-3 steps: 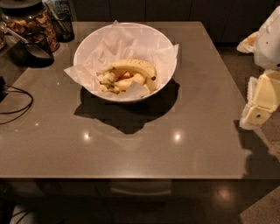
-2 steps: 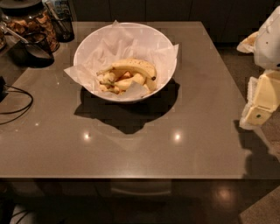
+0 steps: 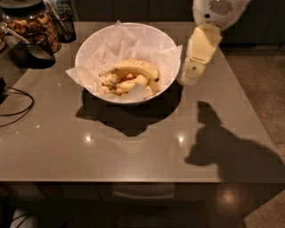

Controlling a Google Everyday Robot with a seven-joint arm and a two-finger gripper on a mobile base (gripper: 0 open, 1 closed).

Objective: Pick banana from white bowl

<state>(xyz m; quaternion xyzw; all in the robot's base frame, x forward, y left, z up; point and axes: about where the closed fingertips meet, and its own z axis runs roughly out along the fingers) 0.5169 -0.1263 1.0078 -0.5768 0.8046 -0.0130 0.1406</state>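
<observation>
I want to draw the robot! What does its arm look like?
The arm has a round white part with a grey dotted patch, then a boxy cream part. The cream gripper, beside the white bowl, has a dark dot.

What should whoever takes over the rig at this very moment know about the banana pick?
Gripper: just outside the right rim of the white bowl, above the table, not touching the banana.
Banana: lies in the bowl on the paper lining, on top of the shorter fruit pieces.
Done: the gripper is at the bowl; nothing has been grasped.
Left: move over the bowl, come down on the banana, grip it, lift it clear of the rim.
</observation>
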